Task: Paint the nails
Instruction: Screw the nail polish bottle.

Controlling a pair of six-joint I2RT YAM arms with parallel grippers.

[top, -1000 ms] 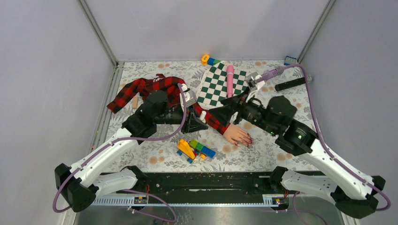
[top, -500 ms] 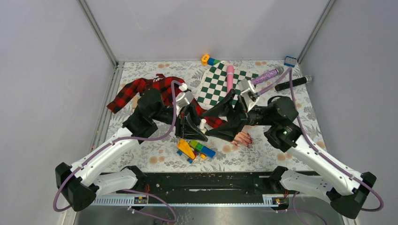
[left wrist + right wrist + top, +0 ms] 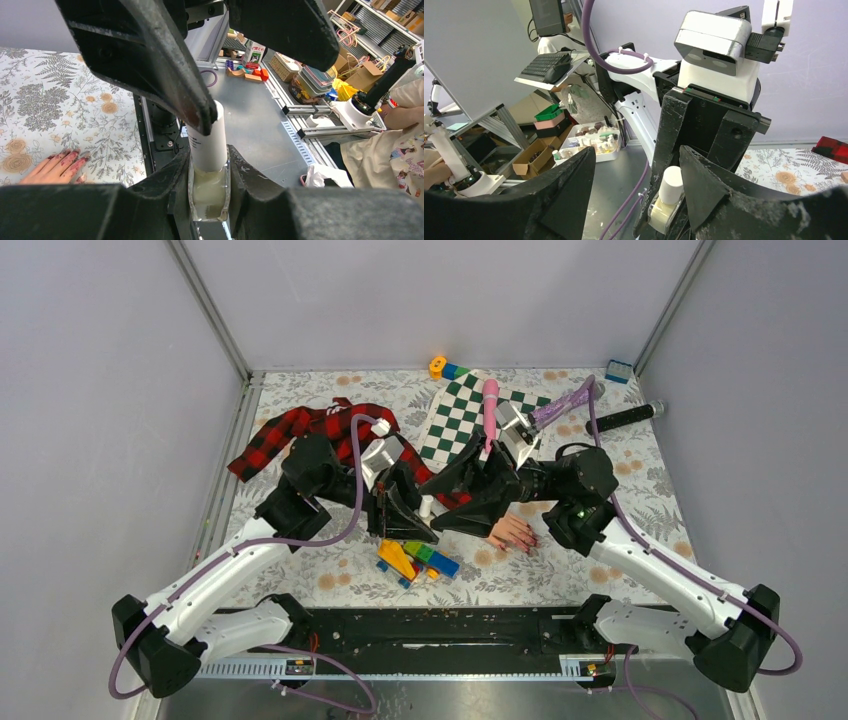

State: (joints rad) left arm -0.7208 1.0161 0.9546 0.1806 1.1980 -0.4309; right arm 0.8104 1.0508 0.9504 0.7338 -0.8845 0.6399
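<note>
Black left jaws: we see the left gripper [image 3: 209, 167] clamped narrow on the glass body of a small pale bottle [image 3: 209, 197], one finger pressed to each side.
Bottle top: a tall white cylindrical cap [image 3: 210, 137] rises out of that grip, clear of the left fingers.
Right jaws: the right gripper [image 3: 638, 157] stands parted, with a black finger on either side of the white cap. In the left wrist view one of its fingers [image 3: 160, 65] lies against the cap's top edge. We cannot tell whether the other finger touches.
Meeting point: the two grippers face each other tip to tip above the flowered tablecloth [image 3: 480, 580], near the middle of the table.
Nails: the small glossy dark-red nails [image 3: 527, 540] sit on a pale pink mannequin hand [image 3: 510, 531]. It lies flat on the cloth just beside the right gripper, apart from the bottle.
Sleeve: a red-black plaid sleeve [image 3: 300, 430] runs from the wrist toward the back left, passing beneath the grippers.
Blocks: a heap of coloured plastic building blocks [image 3: 412, 558] lies near the left gripper, on its near side.
Farther back: a green-and-white chequered mat [image 3: 460, 425] carries a pink cylinder [image 3: 490, 405].
</note>
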